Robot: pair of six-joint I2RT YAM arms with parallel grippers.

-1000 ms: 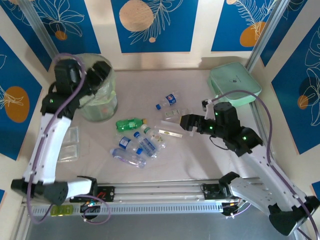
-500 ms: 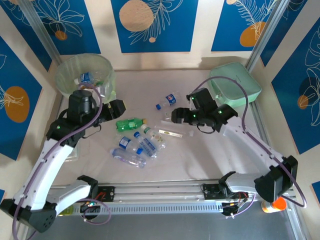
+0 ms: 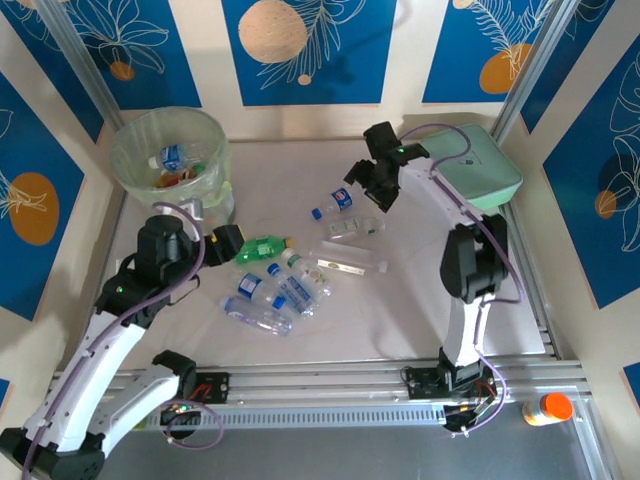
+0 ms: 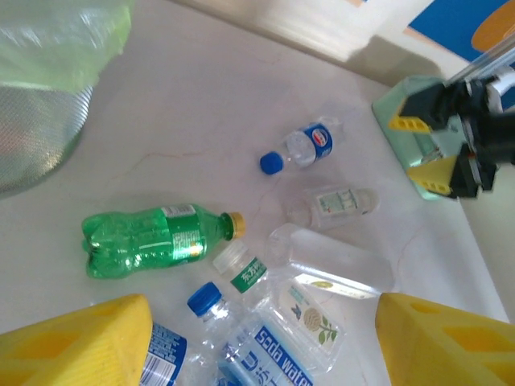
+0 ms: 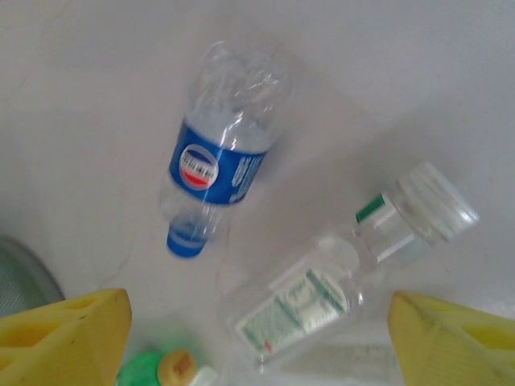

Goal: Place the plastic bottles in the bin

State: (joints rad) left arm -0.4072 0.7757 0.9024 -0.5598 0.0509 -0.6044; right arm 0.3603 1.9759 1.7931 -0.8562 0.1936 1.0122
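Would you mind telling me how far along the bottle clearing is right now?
A few bottles lie in the bin. Nothing is held: the open left tool hovers by the green bottle, the open right tool over the blue-labelled bottle. Several more wait on the table.

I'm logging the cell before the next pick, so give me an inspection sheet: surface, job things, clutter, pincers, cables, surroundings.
Surface: pale table, no spills seen.
Job's things: bin far left, bottles inside; green bottle, blue-labelled bottle and clear bottles loose on the table.
Clutter: mint-green case far right; orange-capped bottle beyond the near right corner.
Pincers: left pincer open, empty, beside the green bottle; right pincer open, empty, above the blue-labelled bottle.
Cables: purple cables along both arms.
Surroundings: blue patterned panels.
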